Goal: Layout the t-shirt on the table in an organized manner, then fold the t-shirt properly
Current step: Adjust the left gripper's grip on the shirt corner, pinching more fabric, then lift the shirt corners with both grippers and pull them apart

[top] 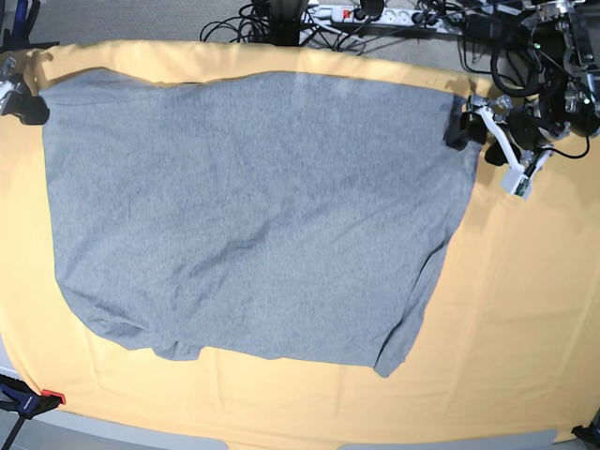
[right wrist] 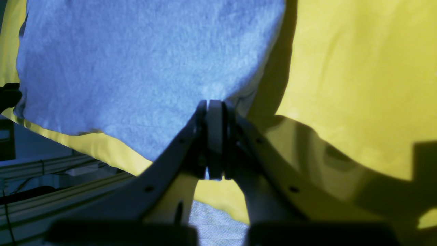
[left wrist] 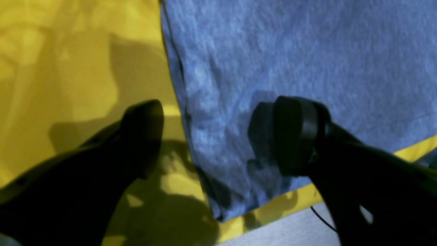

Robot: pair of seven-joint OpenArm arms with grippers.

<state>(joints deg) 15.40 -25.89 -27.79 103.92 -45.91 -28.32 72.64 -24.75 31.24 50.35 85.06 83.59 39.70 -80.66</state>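
Note:
A grey t-shirt (top: 253, 216) lies spread out and mostly flat on the yellow-orange table (top: 525, 309). My left gripper (top: 461, 120) stands open at the shirt's far right corner. In the left wrist view this gripper (left wrist: 218, 136) straddles the shirt's (left wrist: 290, 51) side edge, one finger (left wrist: 293, 136) over the fabric and the other (left wrist: 143, 136) over the table (left wrist: 68, 51). My right gripper (top: 23, 105) is at the far left corner. Up close it (right wrist: 215, 136) is shut, with the t-shirt's (right wrist: 136, 61) edge pinched at its tips beside the table (right wrist: 358, 68).
Cables and a power strip (top: 356, 14) lie beyond the table's far edge. A clamp (top: 28, 401) grips the near left corner of the cloth. The left arm's body and wiring (top: 553, 84) crowd the far right. Grey floor (left wrist: 290, 229) shows past the edge.

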